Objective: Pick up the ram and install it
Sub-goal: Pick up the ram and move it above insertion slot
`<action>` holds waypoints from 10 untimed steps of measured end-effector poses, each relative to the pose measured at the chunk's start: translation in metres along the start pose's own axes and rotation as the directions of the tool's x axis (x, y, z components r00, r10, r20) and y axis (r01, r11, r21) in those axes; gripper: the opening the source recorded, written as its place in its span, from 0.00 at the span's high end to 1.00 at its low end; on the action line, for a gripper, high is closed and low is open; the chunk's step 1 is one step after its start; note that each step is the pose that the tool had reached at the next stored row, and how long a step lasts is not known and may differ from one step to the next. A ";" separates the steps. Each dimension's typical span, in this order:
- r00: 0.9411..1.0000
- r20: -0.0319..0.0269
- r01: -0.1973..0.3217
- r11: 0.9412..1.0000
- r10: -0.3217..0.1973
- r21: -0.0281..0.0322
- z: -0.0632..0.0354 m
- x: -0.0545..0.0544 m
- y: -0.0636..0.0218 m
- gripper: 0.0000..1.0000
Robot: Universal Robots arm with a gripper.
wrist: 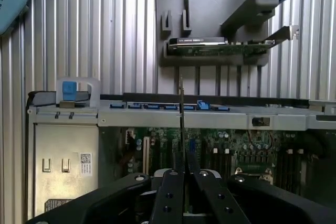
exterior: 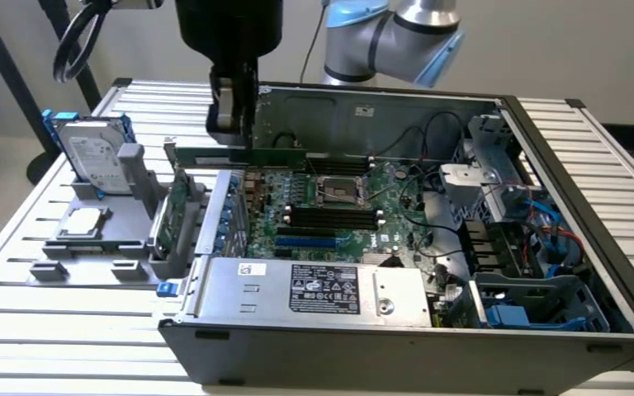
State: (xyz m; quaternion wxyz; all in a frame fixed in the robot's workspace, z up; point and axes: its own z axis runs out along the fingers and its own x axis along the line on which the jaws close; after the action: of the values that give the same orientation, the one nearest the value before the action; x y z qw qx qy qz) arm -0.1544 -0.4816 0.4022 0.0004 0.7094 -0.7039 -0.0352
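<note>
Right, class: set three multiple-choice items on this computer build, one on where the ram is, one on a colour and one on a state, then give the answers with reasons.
1. Where is the ram?
A) held in the end effector above the case
B) lying flat outside it
C) pushed fully down into a slot

2. What colour are the rails on the hard drive?
A) red
B) blue
C) yellow

3. How does the case stand?
A) closed by a side panel
B) tipped upside down
C) open, with the motherboard exposed

Answers:
1 A, the end effector is shut on the green stick, which hangs over the case.
2 B, blue rails flank the upright silver drive.
3 C, the board and cables are in plain sight inside.
</note>
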 end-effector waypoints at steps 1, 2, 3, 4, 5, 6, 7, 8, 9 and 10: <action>1.000 0.000 0.000 1.000 0.000 0.000 -0.0001 0.000 -0.0045 0.86; 1.000 0.000 0.000 1.000 0.000 0.000 -0.0003 0.000 -0.0091 0.86; 1.000 0.000 0.000 1.000 0.000 0.000 -0.0004 0.000 -0.0135 0.86; 1.000 0.000 0.000 1.000 0.000 0.000 -0.0005 0.000 -0.0181 0.86; 1.000 0.000 0.000 1.000 0.000 0.000 -0.0006 0.000 -0.0229 0.86; 1.000 0.000 0.000 1.000 0.000 0.000 -0.0006 0.000 -0.0274 0.86; 1.000 0.000 0.000 1.000 0.000 0.000 -0.0007 0.000 -0.0319 0.86; 1.000 0.000 0.000 1.000 0.000 0.000 -0.0005 -0.001 -0.0364 0.86; 1.000 0.000 0.000 1.000 0.000 0.000 -0.0003 -0.002 -0.0409 0.86; 1.000 0.000 0.000 1.000 0.000 0.000 0.0000 -0.004 -0.0450 0.86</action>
State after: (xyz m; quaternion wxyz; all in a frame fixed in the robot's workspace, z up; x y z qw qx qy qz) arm -0.1095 -0.4772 0.4001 0.0004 0.7094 -0.7039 -0.0353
